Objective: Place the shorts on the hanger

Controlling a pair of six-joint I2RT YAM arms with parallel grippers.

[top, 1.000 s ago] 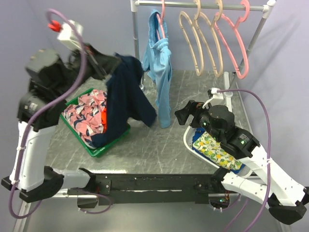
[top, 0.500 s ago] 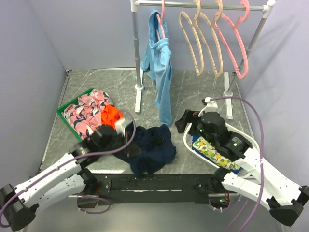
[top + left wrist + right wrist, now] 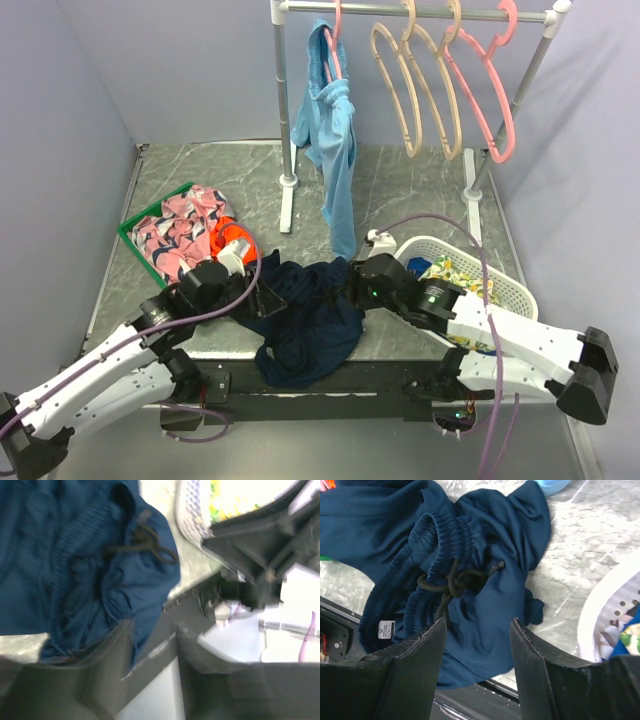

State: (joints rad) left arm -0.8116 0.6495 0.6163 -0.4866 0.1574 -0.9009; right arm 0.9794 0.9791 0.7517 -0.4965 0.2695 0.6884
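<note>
**Near edge:** the shorts lie crumpled on the tabletop between the two arms, one fold hanging over the front lip. The right fingers are spread just above the ribbed waistband and hold nothing; the knotted drawstring sits in the gap between them. The left fingers — seen through blur — stand apart at the cloth's left side and appear to hold nothing.

**Middle:** a white basket lies to the right and a green tray to the left.

**Far:** the hanger hangs from the rail, well apart from the shorts.

**Step in hand, as judged:** a grasp of the waistband. It is best done by closing on the elastic itself, not the cord — which would likely slip. The lift should then come before the overhang drags the cloth off.
</note>
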